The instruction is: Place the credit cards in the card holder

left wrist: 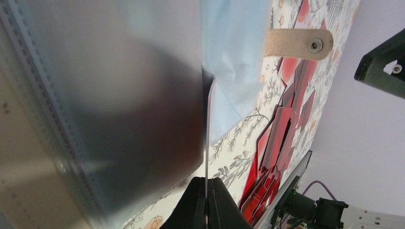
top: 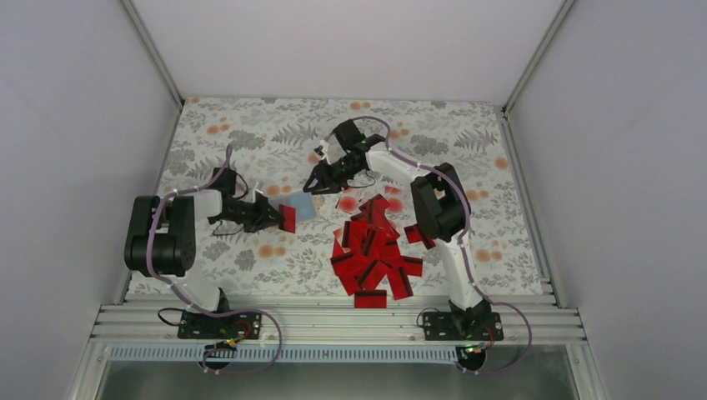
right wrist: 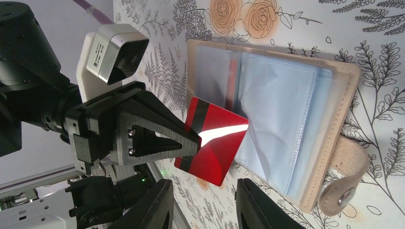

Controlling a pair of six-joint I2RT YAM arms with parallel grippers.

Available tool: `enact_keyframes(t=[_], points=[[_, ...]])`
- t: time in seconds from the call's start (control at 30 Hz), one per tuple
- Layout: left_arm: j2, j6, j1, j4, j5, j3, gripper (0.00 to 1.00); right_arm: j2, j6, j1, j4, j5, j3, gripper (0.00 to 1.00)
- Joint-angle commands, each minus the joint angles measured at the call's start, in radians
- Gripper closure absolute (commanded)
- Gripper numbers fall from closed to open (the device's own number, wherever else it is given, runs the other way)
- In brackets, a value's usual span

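Note:
The card holder (right wrist: pixel 345 109) lies open on the flowered cloth, tan-rimmed with pale blue plastic sleeves (right wrist: pixel 277 105). It also shows in the top view (top: pixel 305 206). My left gripper (top: pixel 278 218) is shut on a red credit card (top: pixel 288 218) with a black stripe. In the right wrist view that card (right wrist: pixel 215 140) tilts with its far corner over the sleeves. In the left wrist view the card is edge-on (left wrist: pixel 207 119) between my fingers (left wrist: pixel 193 205), its tip at a sleeve (left wrist: pixel 234 57). My right gripper (top: pixel 319 182) is open and empty above the holder's far side. Several red credit cards (top: pixel 373 250) lie piled right of centre.
The holder's tan strap with a snap (left wrist: pixel 298 44) sticks out to one side. The card pile (left wrist: pixel 279 143) lies to the right of the holder. A metal rail (top: pixel 333 317) runs along the near table edge. White walls close in three sides.

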Motion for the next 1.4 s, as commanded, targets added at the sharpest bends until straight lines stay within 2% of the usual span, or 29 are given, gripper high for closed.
enact_keyframes(t=[0.0,0.47,0.77,1.37], points=[[0.026,-0.009,-0.005,0.037,-0.004,0.041,0.98,0.011,-0.033,0.009,-0.022,-0.008,-0.009,0.66],[0.071,-0.023,-0.005,0.041,-0.011,0.11,0.98,0.024,-0.076,-0.009,-0.046,0.012,-0.027,0.68],[0.092,-0.041,-0.009,0.137,0.01,0.083,0.98,0.062,-0.098,-0.011,-0.046,-0.003,-0.005,0.68],[0.082,-0.185,-0.084,0.293,-0.047,0.037,0.98,0.094,-0.083,-0.013,-0.02,0.058,-0.009,0.83]])
